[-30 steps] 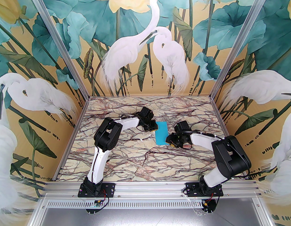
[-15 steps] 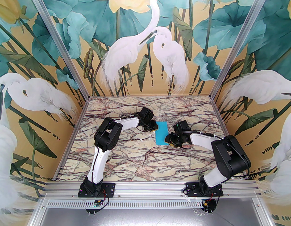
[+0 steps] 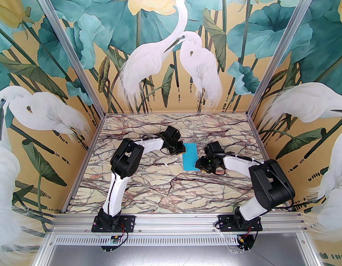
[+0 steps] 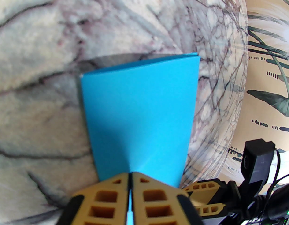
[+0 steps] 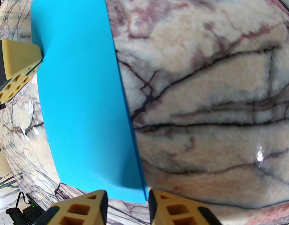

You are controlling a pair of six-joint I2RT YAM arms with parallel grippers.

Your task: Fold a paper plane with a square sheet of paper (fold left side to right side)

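Paper update: the square sheet of paper (image 3: 189, 156) is lying mid-worktop (image 3: 148, 187), already doubled over into a narrow strip. The only thing changing over the last second is the right end effector (image 3: 201, 167). It's nudging in toward the strip's near right corner, then easing back a touch, fingers (image 5: 86, 205) spread and gripping nothing. The left end effector (image 3: 182, 149) is staying clenched on the strip's far left edge (a sliver of blue is showing in the pinch). I'm guessing the left-to-right fold is basically made and they're just firming it up. Count: one sheet, two end effectors.
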